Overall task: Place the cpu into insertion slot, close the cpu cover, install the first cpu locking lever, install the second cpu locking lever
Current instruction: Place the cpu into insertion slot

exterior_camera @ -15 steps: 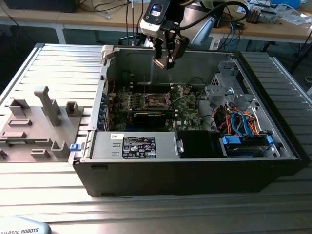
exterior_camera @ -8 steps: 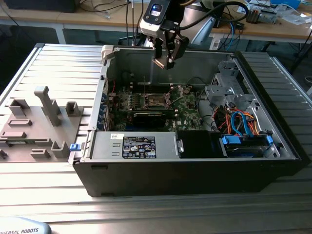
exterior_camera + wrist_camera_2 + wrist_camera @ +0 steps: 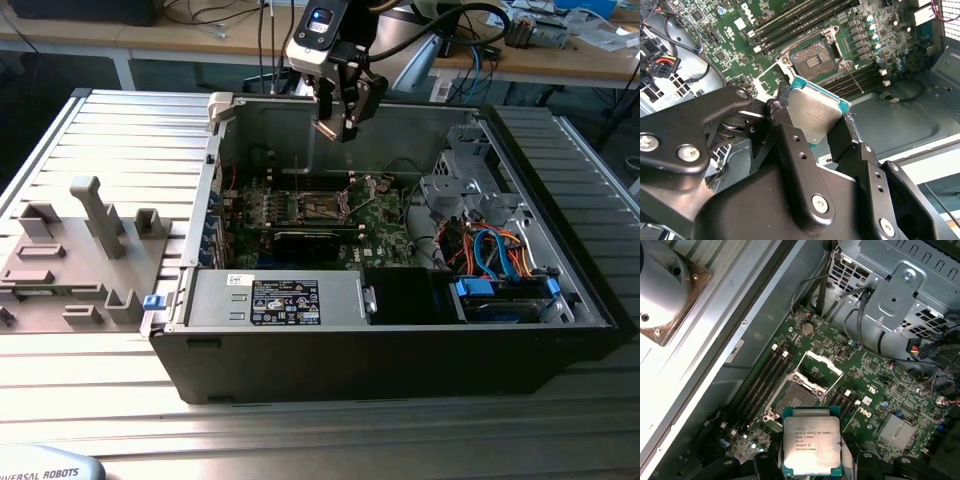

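- The computer case [image 3: 400, 350] lies open on its side, and our gripper [image 3: 338, 118] hangs in the air over its open inside, near the far wall. If we drift toward that rim on the way down, we risk catching the arm on sheet metal.
- The green motherboard [image 3: 385, 225] sits well below us, and it's crowded. The memory slots [image 3: 757, 385] run just beside the socket, so a sideways error could put a finger onto them.
- The gripper is clenched on the cpu [image 3: 811, 445], with the fingers [image 3: 790, 132] pinching two opposite edges. We judge that a thin hold: any bump could twist or slide the chip, and a drop from up here lands on bare electronics.
- The cpu cover [image 3: 822, 369] stands raised at one side of the socket. If the chip's edge clips it, or it tips down, the way in is blocked.
- In the second wrist view the cpu looks turned relative to the socket's sides. If it goes in like that, the keying won't match and it won't seat.
- The insertion slot [image 3: 799, 397] is open, its contact field exposed. A tilted or forced landing could bend the contacts.
- One thin locking lever [image 3: 856, 81] angles out beside the socket and could snag a fingertip.
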{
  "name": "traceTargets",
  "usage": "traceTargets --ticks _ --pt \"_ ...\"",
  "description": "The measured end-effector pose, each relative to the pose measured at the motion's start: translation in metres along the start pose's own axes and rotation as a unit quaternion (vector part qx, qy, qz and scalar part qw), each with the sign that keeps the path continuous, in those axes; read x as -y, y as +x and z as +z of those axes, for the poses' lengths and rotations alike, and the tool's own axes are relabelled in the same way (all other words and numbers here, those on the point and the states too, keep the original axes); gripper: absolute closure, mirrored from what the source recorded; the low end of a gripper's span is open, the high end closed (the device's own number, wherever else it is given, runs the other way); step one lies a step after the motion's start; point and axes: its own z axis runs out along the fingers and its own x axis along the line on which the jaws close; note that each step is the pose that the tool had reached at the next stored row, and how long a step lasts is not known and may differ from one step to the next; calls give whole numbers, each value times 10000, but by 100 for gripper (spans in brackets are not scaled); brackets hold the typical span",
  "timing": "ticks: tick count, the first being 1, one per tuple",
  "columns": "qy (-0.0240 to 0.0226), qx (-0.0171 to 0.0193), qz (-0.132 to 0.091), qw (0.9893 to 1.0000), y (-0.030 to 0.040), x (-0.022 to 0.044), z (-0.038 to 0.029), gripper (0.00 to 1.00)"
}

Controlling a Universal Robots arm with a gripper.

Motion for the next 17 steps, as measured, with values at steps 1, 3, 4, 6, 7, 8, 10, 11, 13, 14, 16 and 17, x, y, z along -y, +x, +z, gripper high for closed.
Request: traceTargets --ticks 1,3,4,6,7,8,10,11,13,14,16,17 --pt "0 0 2 10000 0 0 0 46" --pt "0 0 7 10000 0 0 0 46" --pt "0 0 10 10000 0 0 0 46" --pt "0 1 15 10000 0 0 0 46" --pt "0 1 18 10000 0 0 0 46" --pt "0 1 21 10000 0 0 0 46" --pt "0 1 26 10000 0 0 0 46" --pt "0 2 29 10000 0 0 0 46" --pt "0 2 34 10000 0 0 0 46" --pt "0 2 37 10000 0 0 0 46" --pt "0 2 42 10000 0 0 0 46" --pt "0 2 44 10000 0 0 0 46"
